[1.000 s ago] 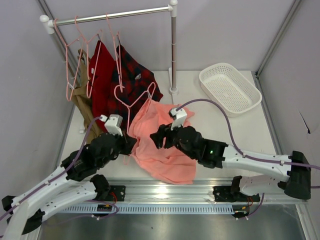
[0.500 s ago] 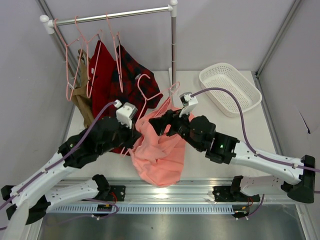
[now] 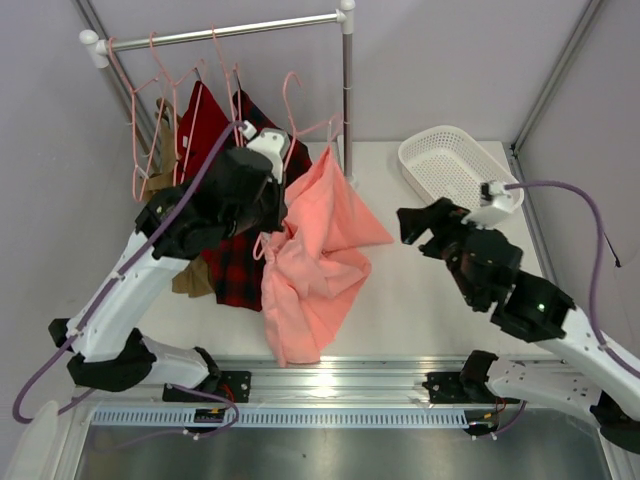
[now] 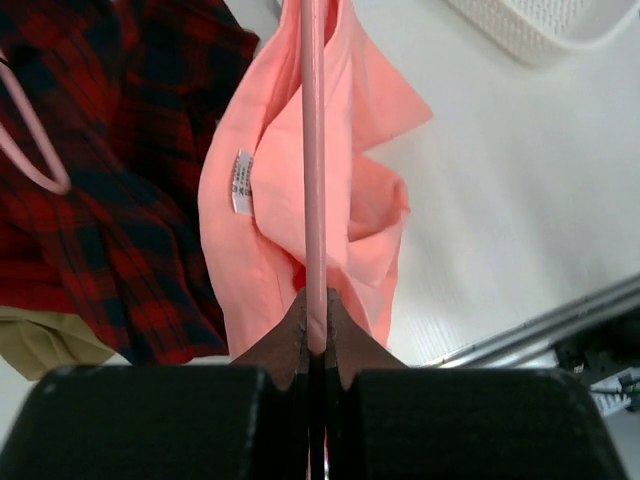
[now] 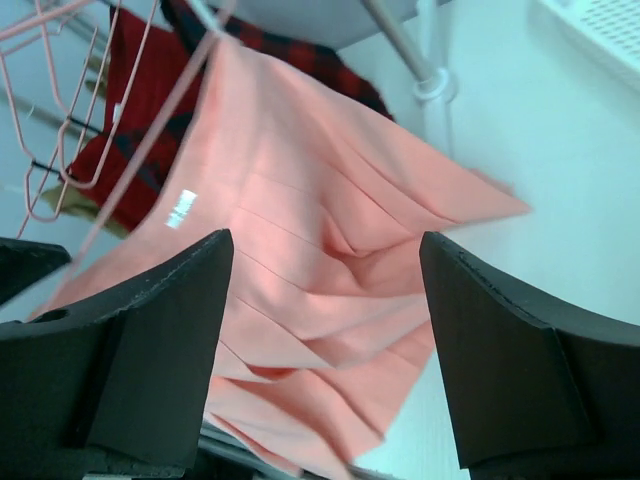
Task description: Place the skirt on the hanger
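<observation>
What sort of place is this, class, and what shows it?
Probably a robot test cell set up for hanging clothes: grey partition walls, a white garment rail carrying wire hangers, and a laundry basket on the table.

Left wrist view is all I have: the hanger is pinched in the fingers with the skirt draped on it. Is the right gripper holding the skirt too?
Observer: No. The right gripper is open and empty, off to the right of the skirt and apart from it.
Operator: Is the hook over the rail?
Observer: Not yet. In the top view the hook of the hanger sits below the rail, not touching it.
Operator: What else hangs there?
Observer: A red garment and a plaid shirt, both just left of the skirt.
</observation>
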`<action>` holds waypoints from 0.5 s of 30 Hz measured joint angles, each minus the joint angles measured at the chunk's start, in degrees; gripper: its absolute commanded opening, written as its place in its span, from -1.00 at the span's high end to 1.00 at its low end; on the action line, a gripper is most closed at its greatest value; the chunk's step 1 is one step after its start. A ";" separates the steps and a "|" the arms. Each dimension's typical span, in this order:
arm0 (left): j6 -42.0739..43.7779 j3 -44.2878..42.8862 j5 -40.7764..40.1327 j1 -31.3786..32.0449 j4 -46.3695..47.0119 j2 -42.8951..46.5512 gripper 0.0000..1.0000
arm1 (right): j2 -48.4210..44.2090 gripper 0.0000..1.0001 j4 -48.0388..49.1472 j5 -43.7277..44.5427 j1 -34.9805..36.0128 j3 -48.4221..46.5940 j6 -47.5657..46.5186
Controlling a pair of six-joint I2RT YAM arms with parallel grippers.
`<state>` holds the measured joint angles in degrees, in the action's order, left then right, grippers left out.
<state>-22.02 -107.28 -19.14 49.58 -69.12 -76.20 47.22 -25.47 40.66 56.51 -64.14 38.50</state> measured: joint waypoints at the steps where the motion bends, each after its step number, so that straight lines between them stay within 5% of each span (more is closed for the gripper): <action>1: 0.00 -3.13 -0.02 -0.94 -0.94 -1.73 1.00 | -1.81 -0.63 -1.57 0.63 -0.85 0.04 0.35; 10: 0.20 -22.03 1.49 -11.96 -5.77 -13.14 1.00 | -4.52 -0.73 -9.99 -0.57 -11.28 0.20 0.24; 15: 0.90 -27.15 2.01 -13.66 -6.86 -16.59 1.00 | -1.38 -0.75 -9.90 -9.46 -20.92 1.49 -1.55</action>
<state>-21.12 -134.43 -17.12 35.92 -75.99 -92.79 45.84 -35.38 31.20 35.59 -62.65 36.95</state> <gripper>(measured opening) 0.047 0.865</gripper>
